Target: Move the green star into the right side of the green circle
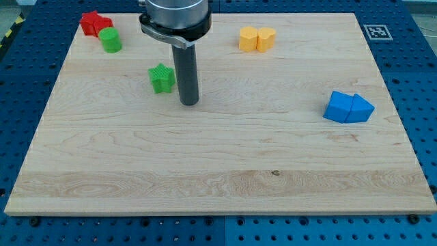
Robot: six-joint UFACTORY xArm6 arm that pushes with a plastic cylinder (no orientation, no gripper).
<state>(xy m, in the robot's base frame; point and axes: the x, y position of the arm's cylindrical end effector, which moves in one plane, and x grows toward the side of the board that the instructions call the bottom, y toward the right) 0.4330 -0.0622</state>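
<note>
The green star (162,78) lies on the wooden board (218,164) left of centre near the view's top. The green circle (110,40) is a short cylinder up and to the left of it, touching the red blocks. My tip (189,103) is the lower end of the dark rod; it stands just right of the green star and slightly below it, with a small gap between them.
Red blocks (93,24) sit at the top left corner beside the green circle. Two yellow blocks (257,39) sit together at top centre-right. Two blue blocks (348,107) sit together at the right. A marker tag (376,31) lies off the board's top right corner.
</note>
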